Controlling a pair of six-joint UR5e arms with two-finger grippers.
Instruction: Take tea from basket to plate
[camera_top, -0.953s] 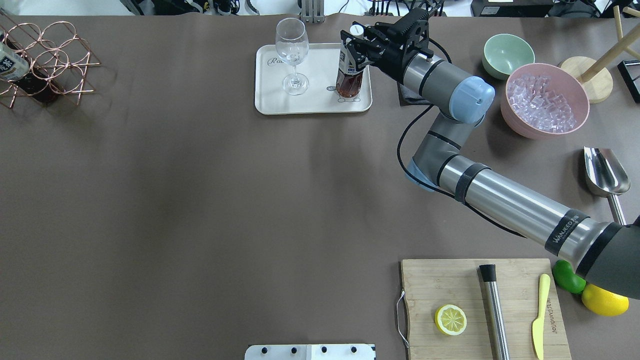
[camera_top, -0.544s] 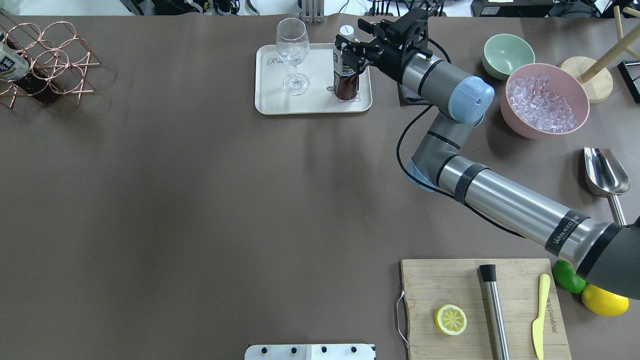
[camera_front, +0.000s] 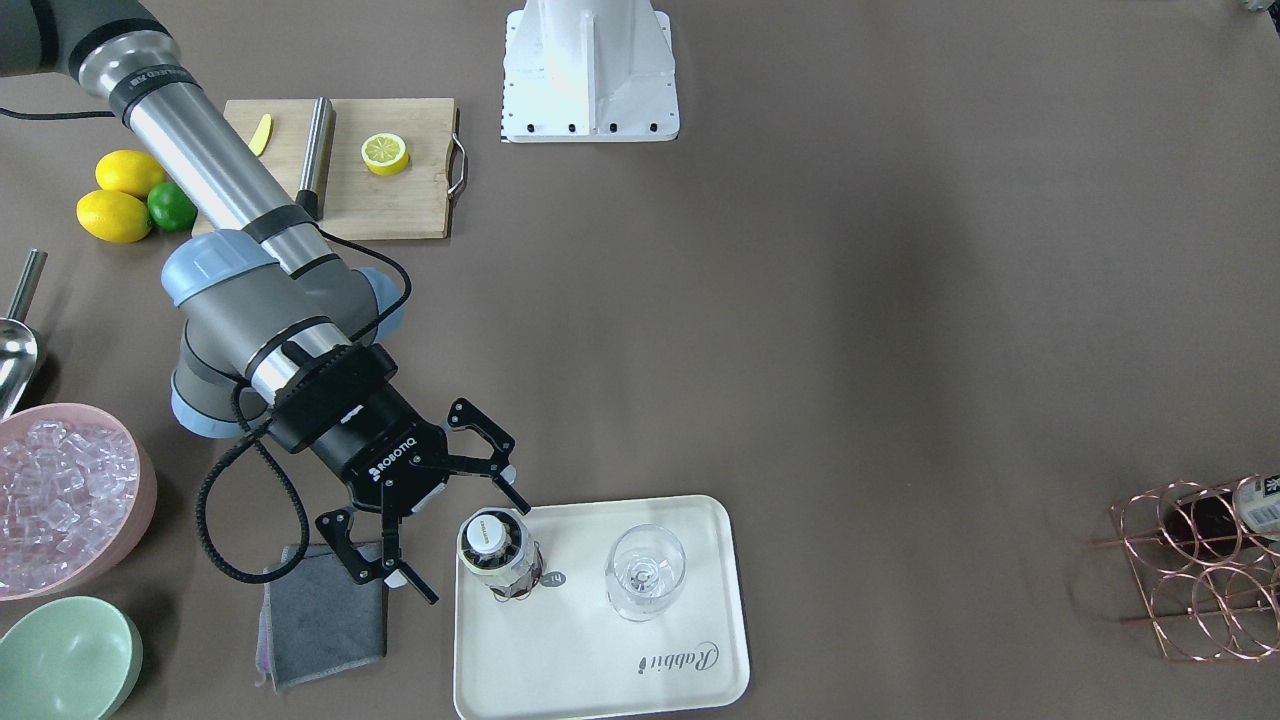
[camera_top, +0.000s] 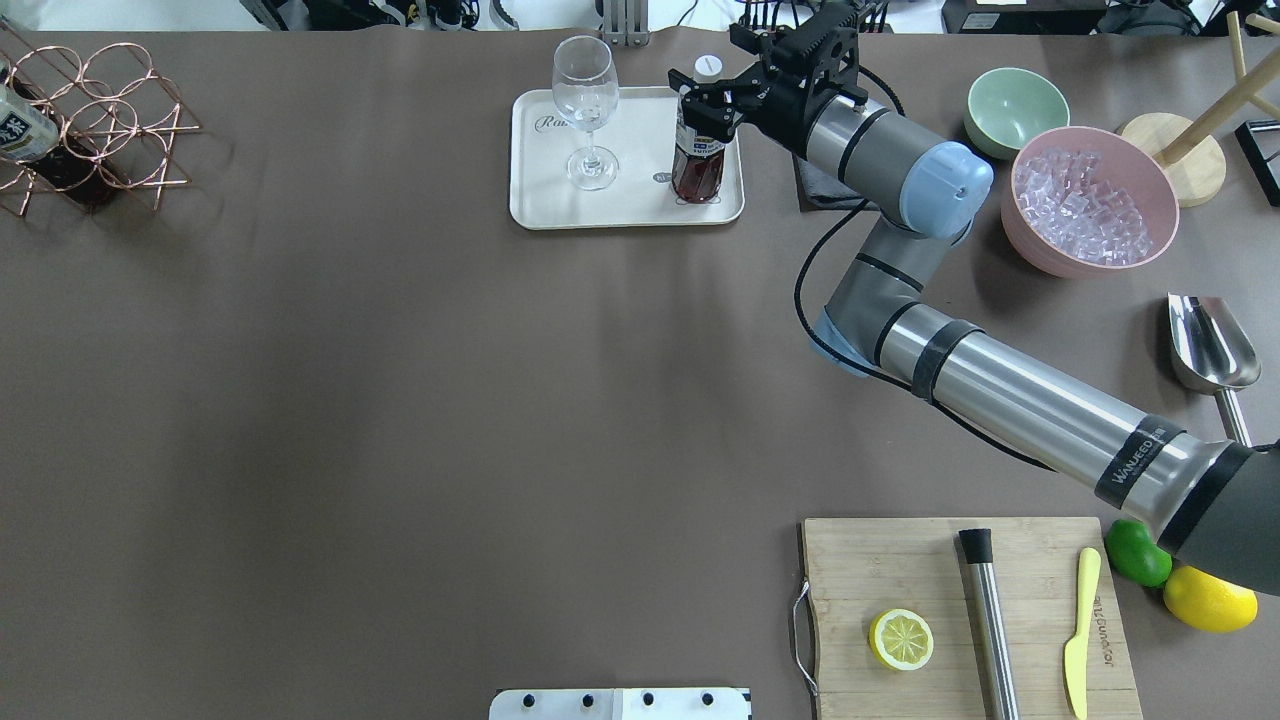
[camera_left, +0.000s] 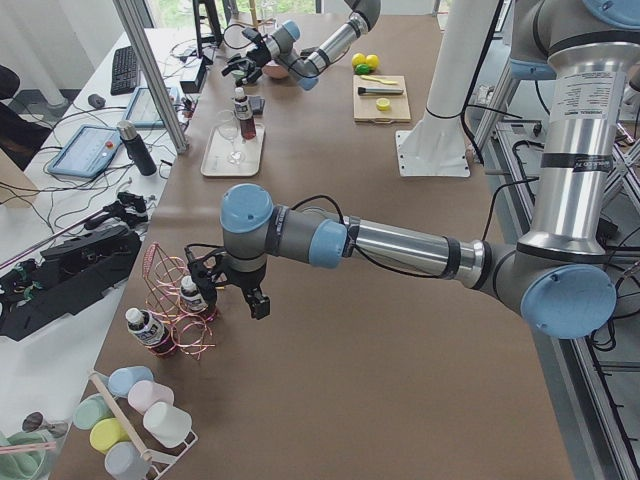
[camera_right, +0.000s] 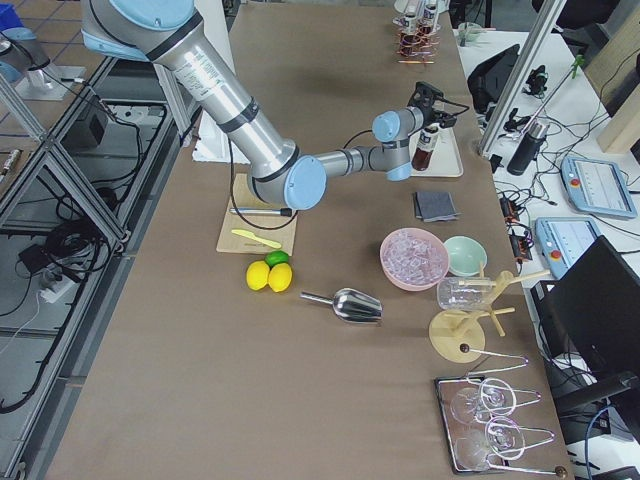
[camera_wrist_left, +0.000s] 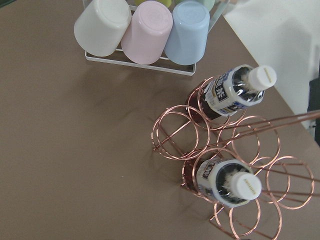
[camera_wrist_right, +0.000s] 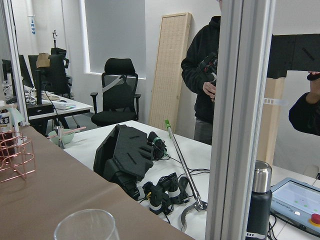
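A tea bottle (camera_top: 697, 160) with a white cap stands upright on the cream plate (camera_top: 630, 208), at its right end; it also shows in the front view (camera_front: 497, 560) on the plate (camera_front: 560, 660). My right gripper (camera_top: 720, 72) is wide open, its fingers spread on either side of the bottle's cap; in the right side view it looks a little higher than the cap. The copper wire basket (camera_top: 150, 128) stands at the far left and holds two more tea bottles (camera_wrist_left: 235, 92) (camera_wrist_left: 225, 182). My left gripper (camera_left: 225, 292) hovers at the basket; it is open.
A stemmed glass (camera_top: 585, 110) stands on the plate left of the tea. A grey cloth (camera_front: 325, 610), a mint bowl (camera_top: 1015, 105) and a pink bowl of ice (camera_top: 1090, 200) lie right of the plate. A cutting board (camera_top: 970, 610) is at the near right.
My right gripper has opened and let go of the tea bottle, then drawn back a little. The bottle stays standing on the plate.
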